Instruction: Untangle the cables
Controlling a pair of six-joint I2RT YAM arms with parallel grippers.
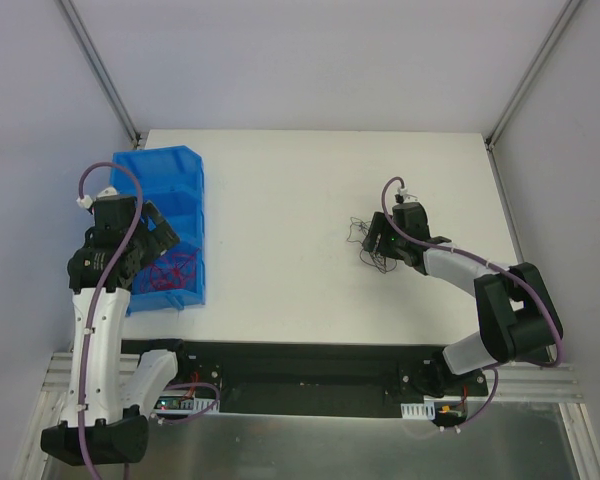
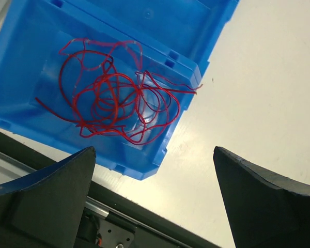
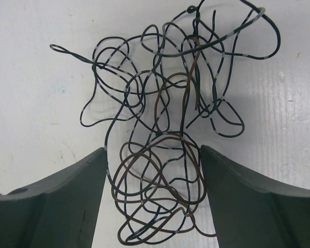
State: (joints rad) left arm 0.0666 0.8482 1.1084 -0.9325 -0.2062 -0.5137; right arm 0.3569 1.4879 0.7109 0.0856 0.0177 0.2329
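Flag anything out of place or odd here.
Minor only. The red wires lie in the blue bin, but one end pokes over its rim toward the table. The dark wires, a brown strand among them, sit in one tangled clump inside the open right gripper.

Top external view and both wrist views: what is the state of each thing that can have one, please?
blue bin: upright, open-topped, on the table.
red cables: tangled, lying in the bin's compartment nearest the arms.
dark cables: tangled, lying on the table.
left gripper: open, holding nothing, above the red cables.
right gripper: open, jaws either side of the dark cables' lower loops.
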